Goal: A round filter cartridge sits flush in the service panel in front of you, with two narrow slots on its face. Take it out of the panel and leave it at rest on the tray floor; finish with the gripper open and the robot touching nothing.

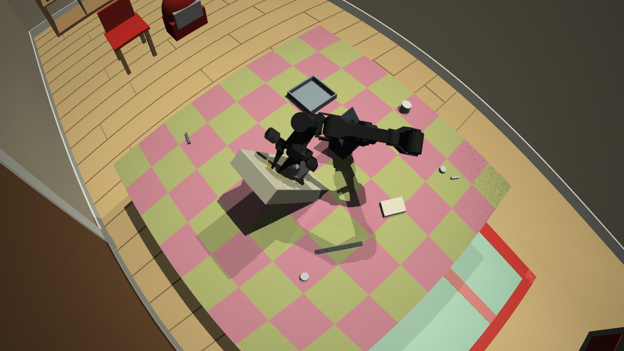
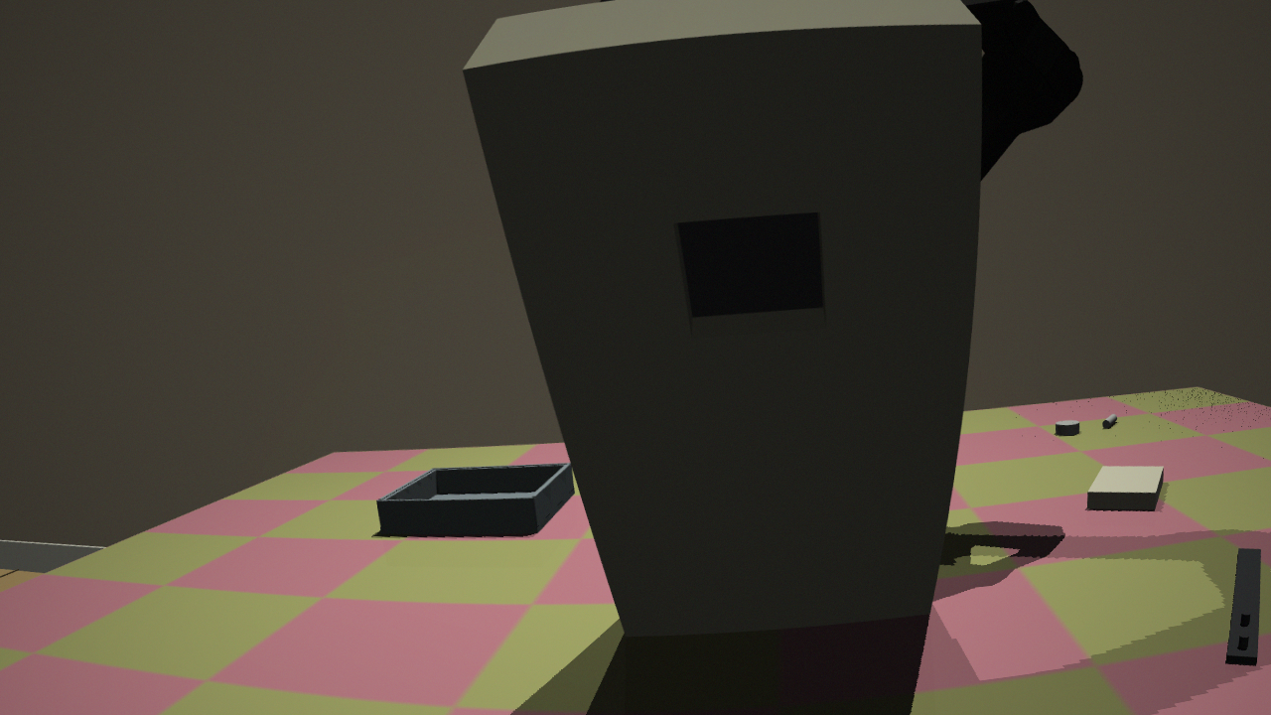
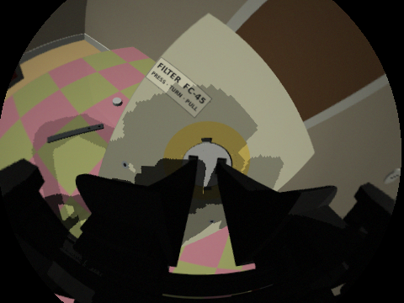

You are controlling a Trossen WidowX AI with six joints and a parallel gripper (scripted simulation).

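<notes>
The service panel (image 1: 255, 179) (image 2: 799, 444) (image 3: 236, 67) stands tilted, with a label (image 3: 178, 87) on its face. The grey round cartridge (image 3: 207, 149) sits inside a yellow ring (image 3: 177, 145) in the wrist view. My gripper (image 3: 207, 165) is partly open, with its two fingertips apart over the cartridge face and nothing clamped between them. The fingertips cover the places of the slots; how deep they reach cannot be told. In the exterior view the panel hides the cartridge and fingertips. The grey tray (image 1: 312, 93) (image 2: 457, 517) is empty.
The arm (image 1: 361, 129) reaches over the mat to the panel. A dark bar (image 1: 339, 247) (image 2: 1244, 604) (image 3: 76, 133), a pale block (image 1: 393, 206) (image 2: 1125, 480), a white cylinder (image 1: 405, 106) and a small disc (image 1: 303, 276) (image 3: 117, 101) lie around.
</notes>
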